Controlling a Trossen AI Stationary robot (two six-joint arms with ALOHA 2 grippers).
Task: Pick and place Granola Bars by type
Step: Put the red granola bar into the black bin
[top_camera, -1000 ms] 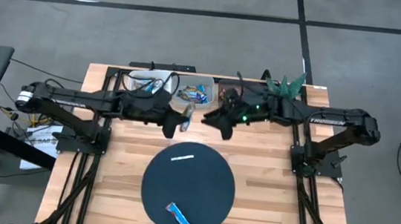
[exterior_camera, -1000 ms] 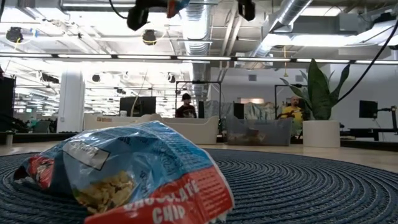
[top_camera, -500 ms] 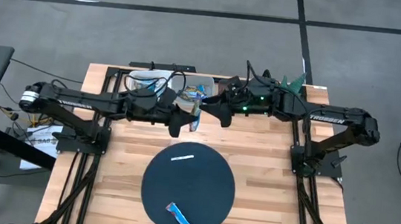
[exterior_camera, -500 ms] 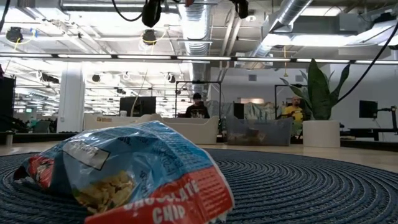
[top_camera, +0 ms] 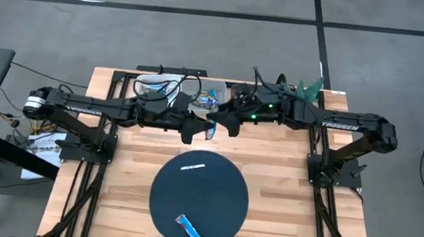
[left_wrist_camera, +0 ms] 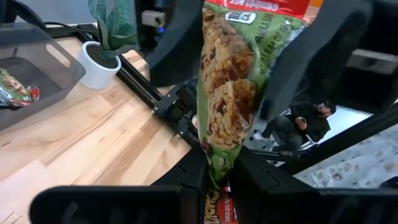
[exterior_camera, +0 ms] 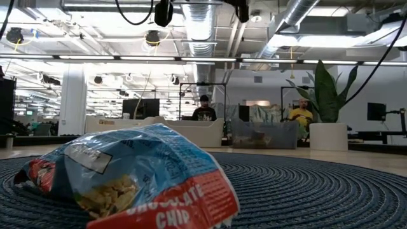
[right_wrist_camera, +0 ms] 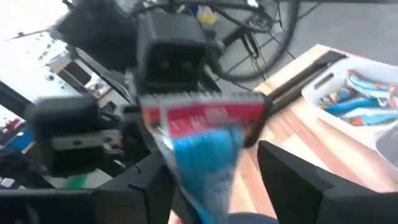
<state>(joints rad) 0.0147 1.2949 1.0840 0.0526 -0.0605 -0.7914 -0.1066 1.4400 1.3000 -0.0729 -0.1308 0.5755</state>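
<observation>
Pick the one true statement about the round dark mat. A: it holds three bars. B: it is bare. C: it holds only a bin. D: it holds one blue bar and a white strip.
D: in the high view the mat carries a single blue bar near its front edge and a white strip near its back.

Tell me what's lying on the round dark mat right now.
On the round dark mat: one blue bar near its front edge and a thin white strip near the back. Nothing covers the mat from above.
</observation>
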